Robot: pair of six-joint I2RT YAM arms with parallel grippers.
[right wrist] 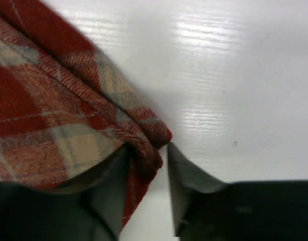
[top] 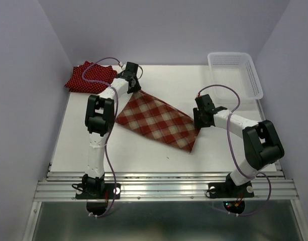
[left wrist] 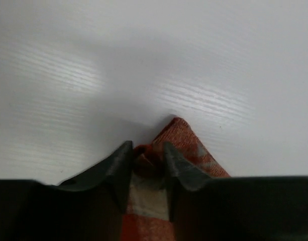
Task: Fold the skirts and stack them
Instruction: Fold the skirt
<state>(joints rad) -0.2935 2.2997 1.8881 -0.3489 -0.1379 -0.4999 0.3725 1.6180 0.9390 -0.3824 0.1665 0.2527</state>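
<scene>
The red-and-cream plaid skirt [top: 159, 120] lies spread flat in the middle of the white table [top: 234, 145]. My left gripper [top: 135, 89] is at its far left corner, and the left wrist view shows the gripper [left wrist: 147, 148] opening around that pointed corner [left wrist: 186, 138]. My right gripper [top: 199, 123] is at the skirt's right corner. In the right wrist view the gripper [right wrist: 147, 146] is opening around a bunched fold of the plaid [right wrist: 48, 100] between its tips, with a thin gap beside the right finger. Dark red polka-dot cloth [top: 91, 76] lies crumpled at the far left corner.
A white mesh plastic basket [top: 229, 54] stands at the far right corner of the table. Purple walls close in the left, back and right sides. A metal rail runs along the near edge by the arm bases.
</scene>
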